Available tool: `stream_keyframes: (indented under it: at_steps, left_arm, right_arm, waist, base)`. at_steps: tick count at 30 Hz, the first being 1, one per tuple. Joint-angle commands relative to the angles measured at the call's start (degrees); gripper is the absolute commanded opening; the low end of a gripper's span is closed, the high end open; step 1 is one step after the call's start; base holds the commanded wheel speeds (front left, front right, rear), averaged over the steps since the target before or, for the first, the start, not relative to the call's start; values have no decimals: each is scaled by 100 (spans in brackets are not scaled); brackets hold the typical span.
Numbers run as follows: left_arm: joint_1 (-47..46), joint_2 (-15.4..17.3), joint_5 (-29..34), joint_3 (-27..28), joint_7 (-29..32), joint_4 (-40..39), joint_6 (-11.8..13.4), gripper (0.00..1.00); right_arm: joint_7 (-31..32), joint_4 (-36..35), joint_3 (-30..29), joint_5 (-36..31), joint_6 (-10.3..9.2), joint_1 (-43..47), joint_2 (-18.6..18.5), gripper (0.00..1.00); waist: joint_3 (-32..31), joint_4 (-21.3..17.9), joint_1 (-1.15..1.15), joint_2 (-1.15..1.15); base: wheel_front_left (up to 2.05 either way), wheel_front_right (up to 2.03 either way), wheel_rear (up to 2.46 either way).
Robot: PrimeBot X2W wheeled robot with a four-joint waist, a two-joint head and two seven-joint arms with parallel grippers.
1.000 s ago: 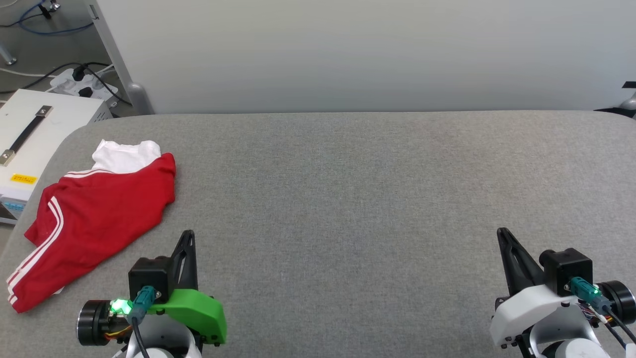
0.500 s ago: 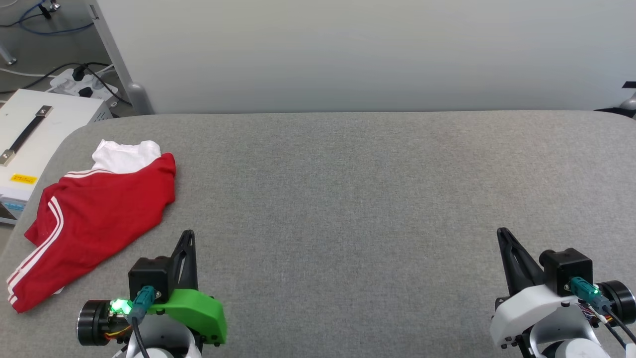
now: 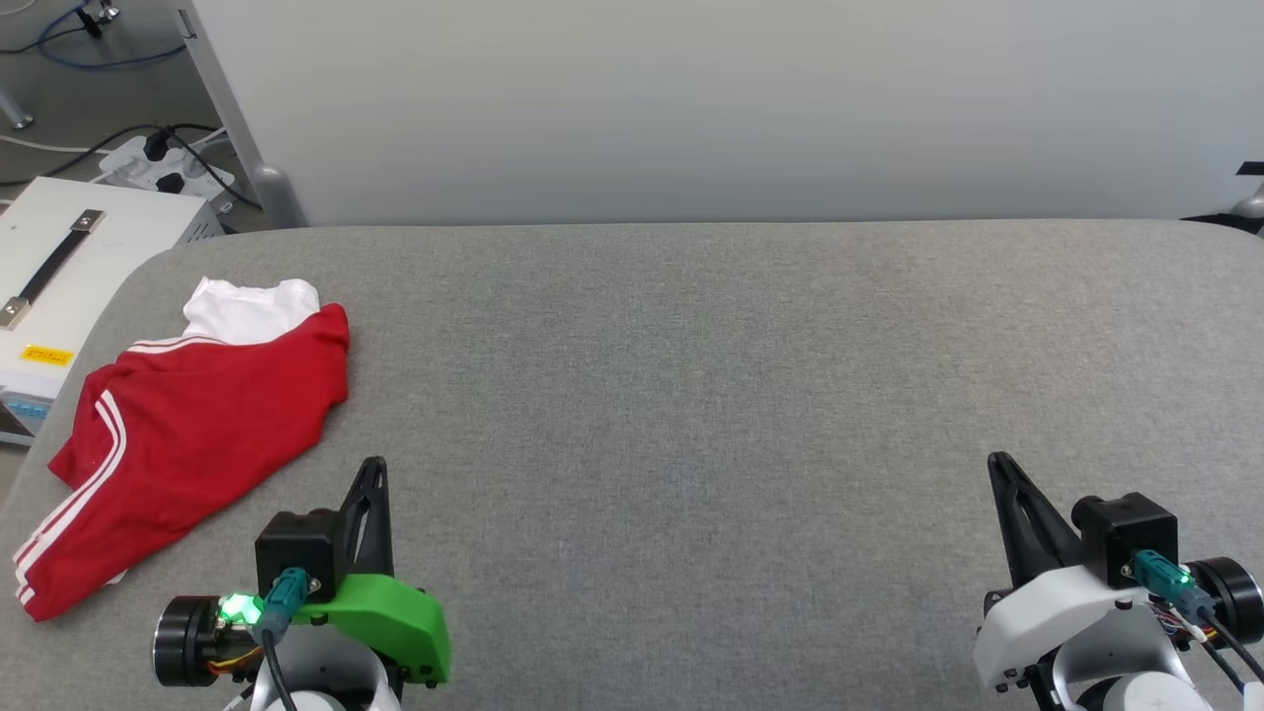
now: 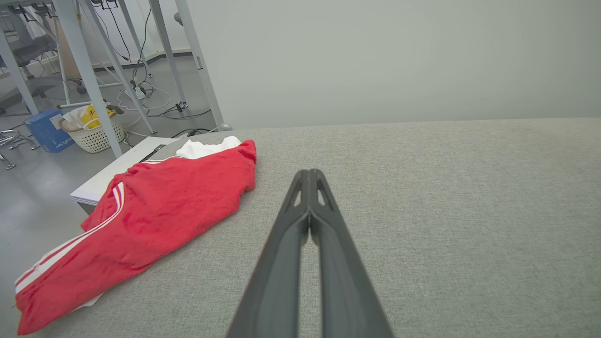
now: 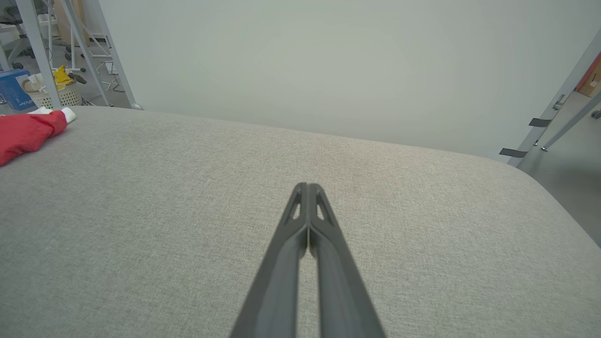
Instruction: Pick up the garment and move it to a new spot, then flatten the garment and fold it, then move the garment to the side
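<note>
The garment (image 3: 188, 434) lies crumpled at the far left of the grey padded surface (image 3: 691, 395), close to that surface's rounded left corner. Its red body faces up. A white sleeve shows at the end farthest from the robot, and red-and-white stripe trim runs along the left side down to the near end. In the left wrist view the near end appears to reach the surface's edge, though the angle does not show whether it hangs over. No lettering is visible on the side facing up.

The left gripper (image 3: 373, 469) sits at the lower left of the head view, fingers pointing away from the robot. It is just to the right of the garment's near half, apart from it and not touching the cloth. Its two dark fingers are pressed together along their length with nothing between them.

The right gripper (image 3: 997, 462) sits at the lower right over bare surface, well apart from the garment. Its fingers are likewise pressed together on nothing.

Beyond the left corner, on the floor, stand a white case with a black handle (image 3: 69, 267) and a power strip (image 3: 163, 168) with cables.
</note>
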Motion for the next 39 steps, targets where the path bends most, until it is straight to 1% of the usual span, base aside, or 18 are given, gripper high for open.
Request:
stream_keyframes:
  at_steps: [1,16,17,39]
  left_arm:
    - [-103,-28,54,-2,-4,-12,24,0]
    - [-103,-28,54,-2,-4,-12,24,0]
    - [0,0,0,0,-1,0,0,100]
    - [-23,-3,-57,-25,-218,-18,98,100]
  right_arm:
    - [17,10,1,-55,-5,-94,-6,0]
    - [17,10,1,-55,-5,-94,-6,0]
    - [-1,0,-3,0,0,0,0,100]
    - [-215,-94,-88,246,-1,20,1,100]
  waist:
    - [0,0,0,0]
    - [0,0,0,0]
    - [0,0,0,0]
    - [28,4,0,0]
  base:
    - [0,0,0]
    - [0,0,0]
    - [0,0,0]
    - [0,0,0]
